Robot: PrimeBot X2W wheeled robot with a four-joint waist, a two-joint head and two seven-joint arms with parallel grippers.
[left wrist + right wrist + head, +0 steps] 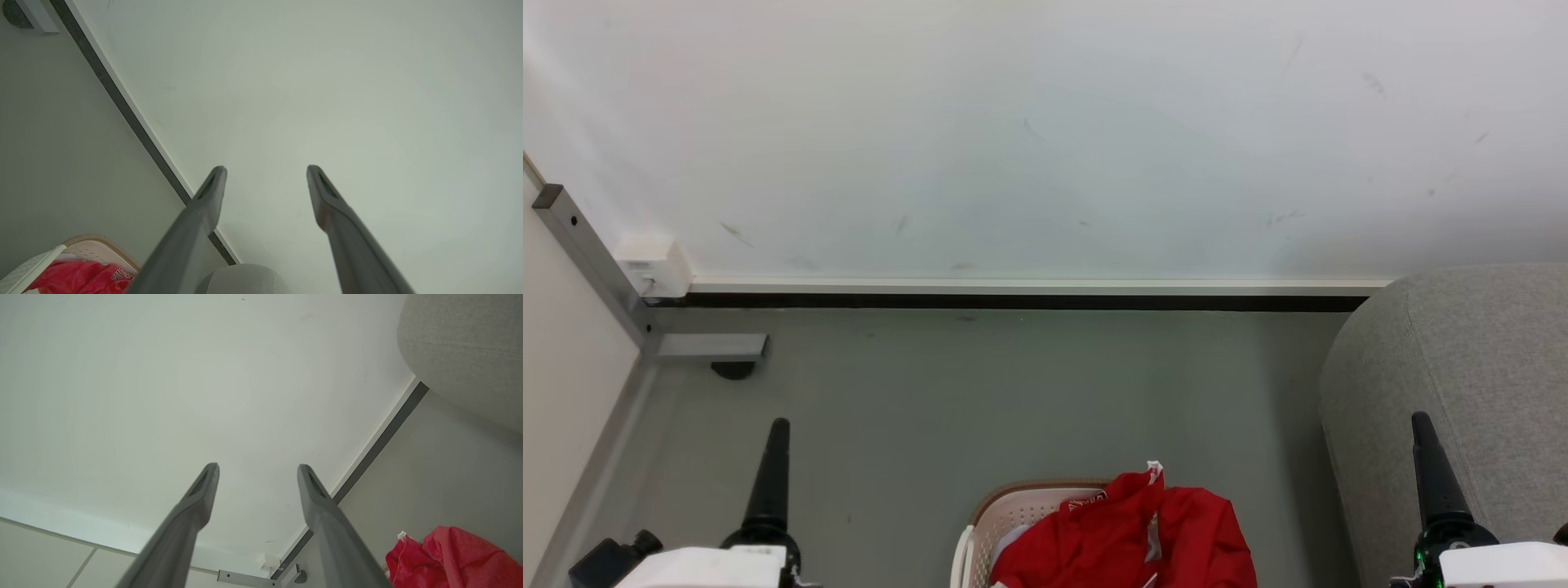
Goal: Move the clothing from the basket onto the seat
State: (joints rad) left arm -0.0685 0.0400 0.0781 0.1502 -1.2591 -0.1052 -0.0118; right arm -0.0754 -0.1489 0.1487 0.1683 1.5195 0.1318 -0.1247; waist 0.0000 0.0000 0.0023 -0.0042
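The red clothing is heaped in the cream basket with a tan rim, at the bottom centre of the head view. The light grey seat stands to its right. My left gripper is at the lower left and my right gripper at the lower right, in front of the seat; both are raised, apart from the clothing. In the left wrist view the left gripper is open and empty, with the basket, clothing and seat low down. The right gripper is open and empty too, with the clothing at the lower right of its wrist view and the seat at the upper right.
A white wall with a dark baseboard runs behind the grey floor. At the left are a grey metal frame leg, its foot and a small white box.
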